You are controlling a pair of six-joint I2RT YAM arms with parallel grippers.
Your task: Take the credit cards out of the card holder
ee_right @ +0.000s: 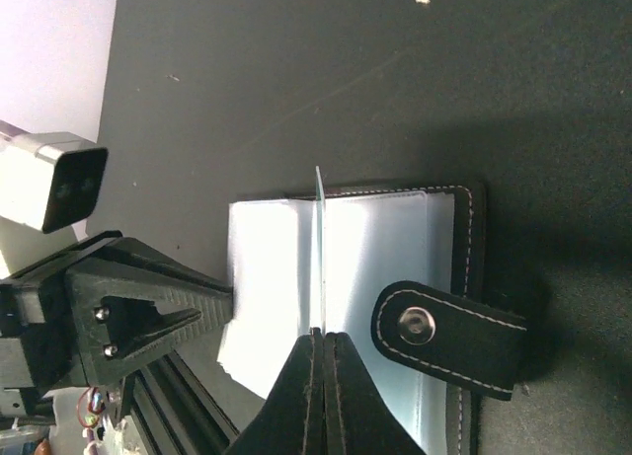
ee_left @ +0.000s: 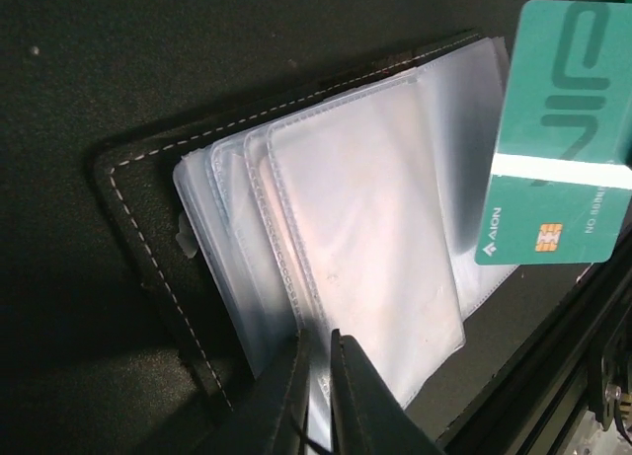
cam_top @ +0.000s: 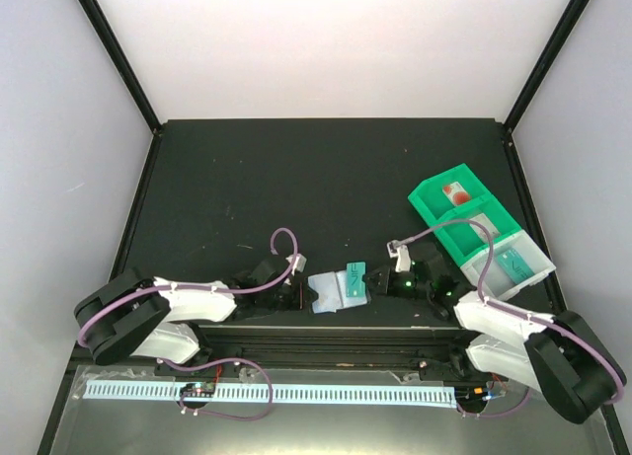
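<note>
The black card holder (cam_top: pixel 318 299) lies open near the table's front edge, between my two grippers. Its clear plastic sleeves (ee_left: pixel 355 238) fan out over the stitched black cover (ee_left: pixel 138 208). My left gripper (ee_left: pixel 321 339) is slightly open at the edge of one sleeve. My right gripper (ee_right: pixel 322 335) is shut on a teal credit card (ee_right: pixel 320 248), which shows edge-on and upright above the sleeves. The same credit card (ee_left: pixel 558 129) stands at the sleeves' far end in the left wrist view. The snap tab (ee_right: pixel 444 337) lies folded over the sleeves beside my right fingers.
A green compartment tray (cam_top: pixel 425 203) stands at the right. It holds a teal card (cam_top: pixel 515 265) in its near compartment and a red-marked card (cam_top: pixel 456 191) in its far one. The table's front rail (cam_top: pixel 326 327) runs just in front of the card holder.
</note>
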